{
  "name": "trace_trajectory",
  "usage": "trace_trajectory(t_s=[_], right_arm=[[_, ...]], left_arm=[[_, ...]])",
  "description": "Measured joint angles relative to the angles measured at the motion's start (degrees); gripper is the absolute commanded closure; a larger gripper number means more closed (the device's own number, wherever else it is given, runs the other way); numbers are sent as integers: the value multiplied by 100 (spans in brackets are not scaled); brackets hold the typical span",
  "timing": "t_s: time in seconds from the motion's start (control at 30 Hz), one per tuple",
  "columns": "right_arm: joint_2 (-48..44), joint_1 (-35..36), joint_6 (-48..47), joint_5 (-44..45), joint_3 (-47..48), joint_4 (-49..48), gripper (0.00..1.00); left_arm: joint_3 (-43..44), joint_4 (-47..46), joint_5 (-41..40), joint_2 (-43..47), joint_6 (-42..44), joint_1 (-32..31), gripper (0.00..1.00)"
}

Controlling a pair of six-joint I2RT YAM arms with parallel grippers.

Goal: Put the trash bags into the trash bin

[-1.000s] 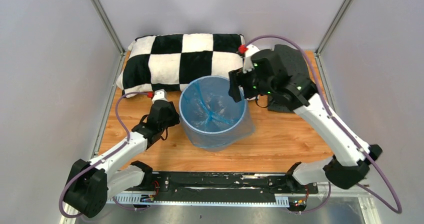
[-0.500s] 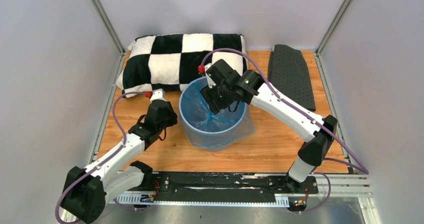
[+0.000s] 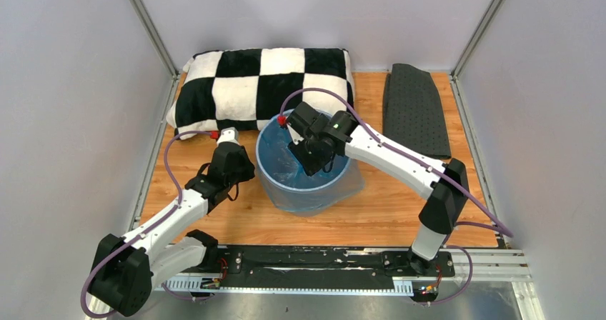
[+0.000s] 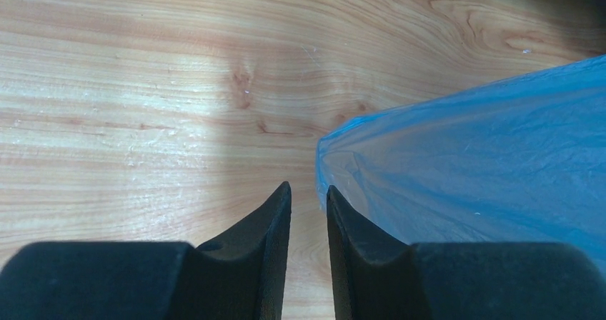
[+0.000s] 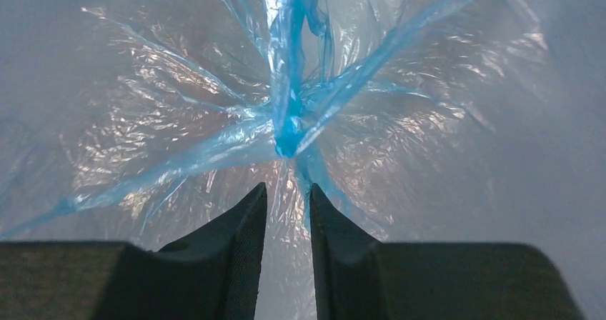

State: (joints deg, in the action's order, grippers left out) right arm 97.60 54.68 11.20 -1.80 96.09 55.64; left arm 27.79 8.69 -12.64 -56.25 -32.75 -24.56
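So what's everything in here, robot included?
thin translucent plastic bag: one, light blue, lining the bin, edges draped over its rim
round plastic bin: one, light grey, table centre, under the bag
checkered plush pillow: one, black and white, at the back, left of centre
dotted mat: one, dark grey, far right
wooden table: one, light brown, beneath everything
left arm: one, white and black, beside the bin's left; jaws narrowly apart, empty
right arm: one, white and black, reaching into the bin; jaws narrowly apart
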Motion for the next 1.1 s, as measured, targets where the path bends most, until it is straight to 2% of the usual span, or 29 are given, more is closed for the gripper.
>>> trace_trajectory(t_s=[0.3,0.43,1.1], right_arm=[[466,0,-2,-33,-85,9,78],[592,0,-2,-20,-188,11,78],[933,-2,-20,35,-555,-205,61]], left_arm=[[0,-2,68,0,2,0,73],[0,-2,85,0,20,0,73],[-4,-136,306,37,35,2,76]])
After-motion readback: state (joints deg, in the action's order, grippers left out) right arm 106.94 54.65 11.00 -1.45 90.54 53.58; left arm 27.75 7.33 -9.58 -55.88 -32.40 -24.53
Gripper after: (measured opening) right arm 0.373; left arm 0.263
